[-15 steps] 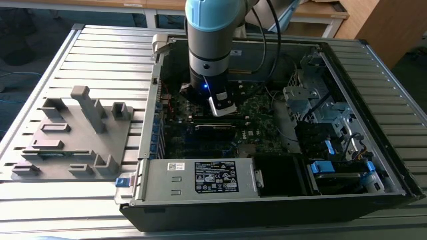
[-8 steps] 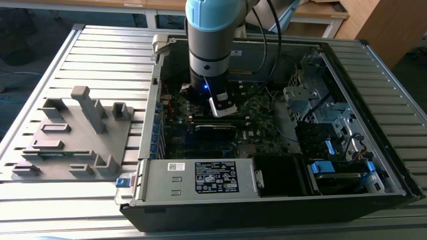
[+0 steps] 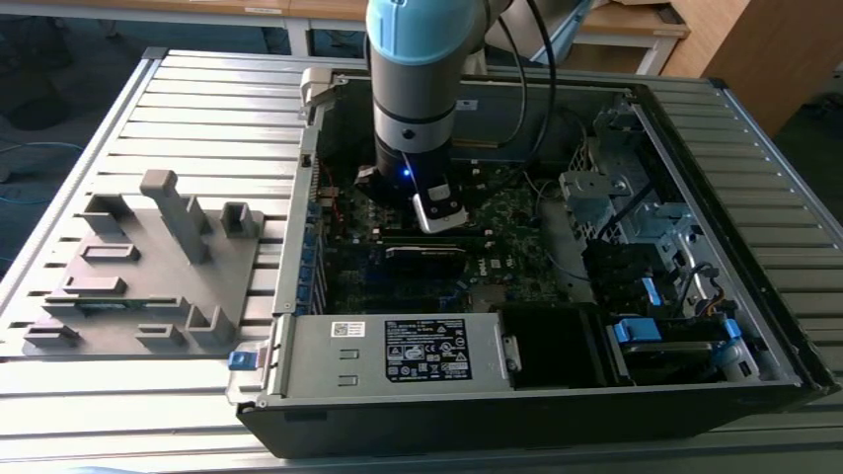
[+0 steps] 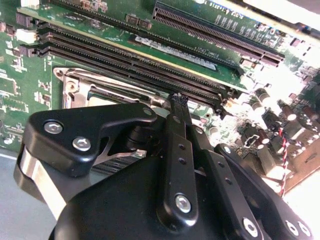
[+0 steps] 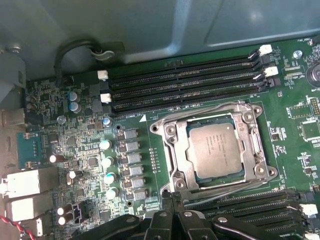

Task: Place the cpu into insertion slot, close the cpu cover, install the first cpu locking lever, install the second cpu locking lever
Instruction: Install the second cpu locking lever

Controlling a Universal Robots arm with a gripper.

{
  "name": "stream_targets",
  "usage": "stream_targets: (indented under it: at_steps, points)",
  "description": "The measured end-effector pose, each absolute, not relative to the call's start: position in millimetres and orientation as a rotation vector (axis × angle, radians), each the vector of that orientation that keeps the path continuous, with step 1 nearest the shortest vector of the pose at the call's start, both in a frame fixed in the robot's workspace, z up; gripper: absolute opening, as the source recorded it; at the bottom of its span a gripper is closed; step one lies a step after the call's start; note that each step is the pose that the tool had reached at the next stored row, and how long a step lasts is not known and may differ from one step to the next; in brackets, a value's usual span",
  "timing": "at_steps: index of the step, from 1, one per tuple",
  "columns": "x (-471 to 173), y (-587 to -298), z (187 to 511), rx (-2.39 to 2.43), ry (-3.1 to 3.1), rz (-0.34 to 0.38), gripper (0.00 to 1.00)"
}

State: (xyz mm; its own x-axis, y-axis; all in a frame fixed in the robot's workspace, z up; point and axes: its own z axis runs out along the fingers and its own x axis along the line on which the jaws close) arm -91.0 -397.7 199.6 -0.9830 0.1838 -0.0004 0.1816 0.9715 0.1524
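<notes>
Finding the small flat square silver-grey cpu (image 5: 214, 148) already lying in the square black insertion slot (image 5: 186, 159) on the green motherboard (image 5: 285, 125). Seeing the shiny silver metal cpu cover (image 5: 172, 150) lying down flat around it, with the chip showing through the square window. So judging the first two jobs as done.

Looking at two thin silver wire levers, one (image 5: 225, 186) along the near side and one (image 5: 200, 111) along the far side; not managing to tell if either is hooked down.

Spotting the black tool (image 5: 171, 196) hanging low, right at the edge of the cover, with its thin fingers (image 4: 175, 130) pressed together and nothing showing between them. Not being sure if its tip is touching the near lever.

Noticing the big open black computer case (image 3: 395, 415) lying on the grey ridged worktop (image 3: 197, 109).
</notes>
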Motion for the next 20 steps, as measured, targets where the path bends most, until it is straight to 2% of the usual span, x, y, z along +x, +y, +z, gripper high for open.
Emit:
stream_targets:
  at_steps: [4, 20]
  points:
    - [-91.0, -397.9, 199.1, 0.288, 3.104, 0.272, 0.11]
    - [-91.1, -400.6, 197.7, 0.289, 3.102, 0.318, 0.11]
